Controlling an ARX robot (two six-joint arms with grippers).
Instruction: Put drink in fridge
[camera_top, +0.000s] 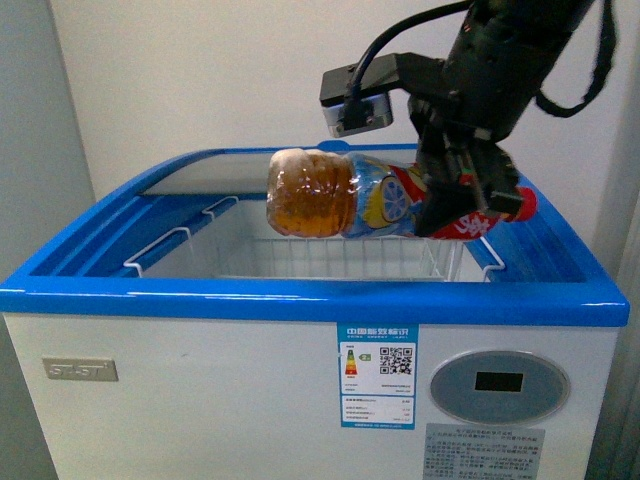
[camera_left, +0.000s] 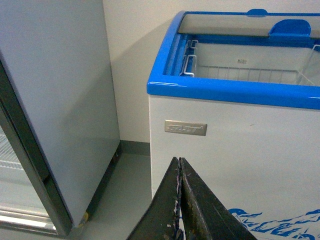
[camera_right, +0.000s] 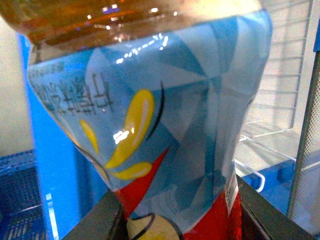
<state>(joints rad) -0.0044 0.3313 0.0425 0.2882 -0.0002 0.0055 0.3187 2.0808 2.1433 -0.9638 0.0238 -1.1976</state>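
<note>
The drink (camera_top: 330, 195), a clear bottle of amber liquid with a blue and yellow label, lies on its side in the air over the open top of the fridge (camera_top: 300, 300). My right gripper (camera_top: 455, 195) is shut on its label end, above the white wire basket (camera_top: 300, 250). In the right wrist view the drink (camera_right: 165, 125) fills the frame between the black fingers (camera_right: 272, 217). My left gripper (camera_left: 179, 200) is shut and empty, low in front of the fridge's white side (camera_left: 240, 145).
The sliding glass top (camera_top: 215, 172) is pushed to the back. A tall grey-white upright cabinet (camera_left: 55, 100) stands next to the fridge, with a narrow strip of grey floor (camera_left: 120, 195) between them. A white wall lies behind.
</note>
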